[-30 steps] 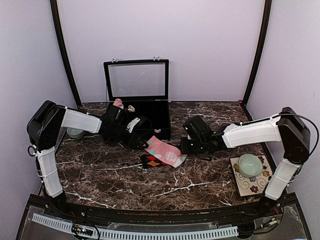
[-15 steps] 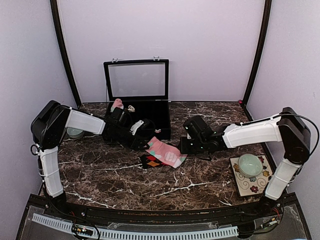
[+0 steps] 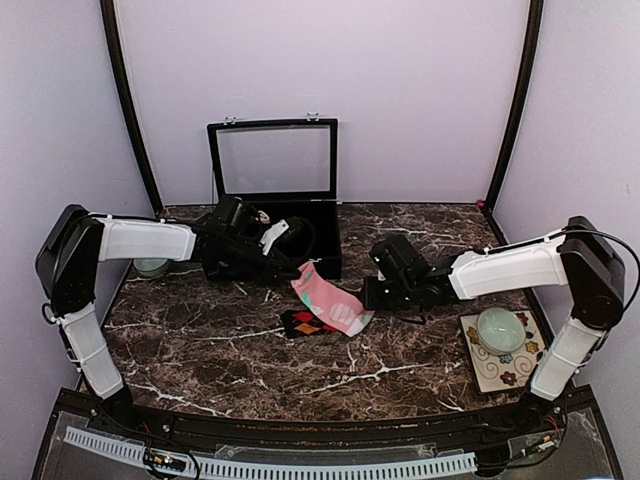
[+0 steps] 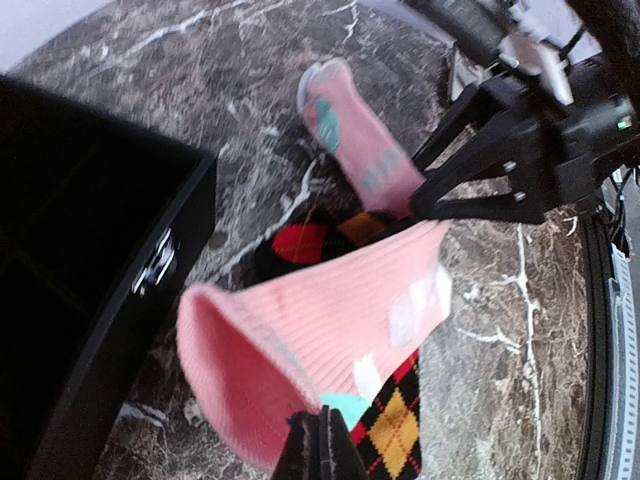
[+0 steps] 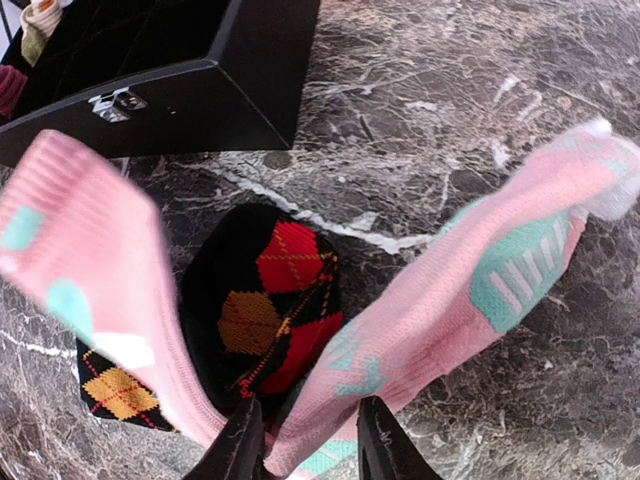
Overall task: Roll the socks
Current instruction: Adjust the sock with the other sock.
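Left gripper (image 4: 320, 442), jaws pinched together on the cuff of the pink sock (image 3: 325, 300), has moved toward 12 o'clock since a second ago. This raises the cuff beside the black case (image 3: 322, 258). Right gripper (image 5: 310, 445) clamps the sock partway along. The argyle sock (image 3: 300, 323) lies beneath on the table (image 3: 200, 350).

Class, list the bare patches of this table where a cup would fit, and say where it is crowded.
Free: the wide front strip of table between the socks and the near edge; the back right, between case and right arm. Crowded: the centre, where left end effector and right end effector grip the pink sock; the tile holds a bowl.
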### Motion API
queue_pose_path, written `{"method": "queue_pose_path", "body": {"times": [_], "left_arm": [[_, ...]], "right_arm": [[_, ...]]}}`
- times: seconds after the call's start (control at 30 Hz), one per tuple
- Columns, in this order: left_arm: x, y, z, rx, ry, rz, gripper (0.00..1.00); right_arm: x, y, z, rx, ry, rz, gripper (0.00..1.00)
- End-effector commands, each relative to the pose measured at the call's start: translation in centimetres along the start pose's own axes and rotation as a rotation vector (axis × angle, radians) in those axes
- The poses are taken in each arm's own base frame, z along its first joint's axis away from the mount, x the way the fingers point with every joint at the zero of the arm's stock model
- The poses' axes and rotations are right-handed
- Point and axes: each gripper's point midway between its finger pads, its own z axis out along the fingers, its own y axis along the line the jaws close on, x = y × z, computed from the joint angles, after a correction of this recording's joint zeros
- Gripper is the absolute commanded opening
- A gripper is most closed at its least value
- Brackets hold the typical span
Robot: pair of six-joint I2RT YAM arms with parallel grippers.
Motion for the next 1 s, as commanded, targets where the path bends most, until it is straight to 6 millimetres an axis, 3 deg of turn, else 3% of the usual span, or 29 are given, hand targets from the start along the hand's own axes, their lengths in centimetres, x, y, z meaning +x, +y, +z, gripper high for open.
{"method": "queue_pose_path", "body": {"times": [0.0, 0.13, 0.2, 0.3, 0.4, 0.57, 0.73, 0.83, 0.87, 0.97], "left_arm": [[-3.3, -3.9, -2.4, 0.032, -0.061, 0.165, 0.0], [-2.8, -8.9, -1.6, 0.145, 0.002, 0.227, 0.0], [-2.3, -11.2, -1.5, 0.203, 0.025, 0.25, 0.0], [-1.3, -15.0, -1.1, 0.301, 0.078, 0.28, 0.0], [-0.5, -19.7, -1.1, 0.449, 0.111, 0.317, 0.0], [1.3, -25.9, 0.1, 0.613, 0.181, 0.432, 0.0], [4.9, -31.1, 2.1, 0.722, 0.283, 0.606, 0.0], [7.7, -32.2, 4.1, 0.71, 0.346, 0.721, 0.02], [8.2, -32.0, 4.8, 0.695, 0.356, 0.74, 0.11], [8.9, -31.2, 6.4, 0.655, 0.377, 0.757, 0.55]], "right_arm": [[-0.4, -0.5, -1.3, 0.006, -0.045, 0.038, 0.34], [0.3, -1.3, -1.7, 0.011, -0.04, 0.064, 0.39], [-0.2, -1.5, -2.9, -0.001, -0.062, 0.091, 0.43], [-0.3, -2.7, -4.0, 0.0, -0.079, 0.153, 0.53], [-0.7, -4.5, -5.2, 0.007, -0.101, 0.232, 0.62], [-0.9, -8.3, -5.9, 0.124, -0.095, 0.296, 0.63], [-1.6, -10.2, -6.0, 0.205, -0.075, 0.286, 0.64], [-2.0, -10.7, -5.9, 0.216, -0.071, 0.28, 0.64], [-2.0, -10.8, -5.8, 0.219, -0.065, 0.278, 0.64], [-1.6, -11.0, -5.2, 0.223, -0.042, 0.268, 0.64]]}}
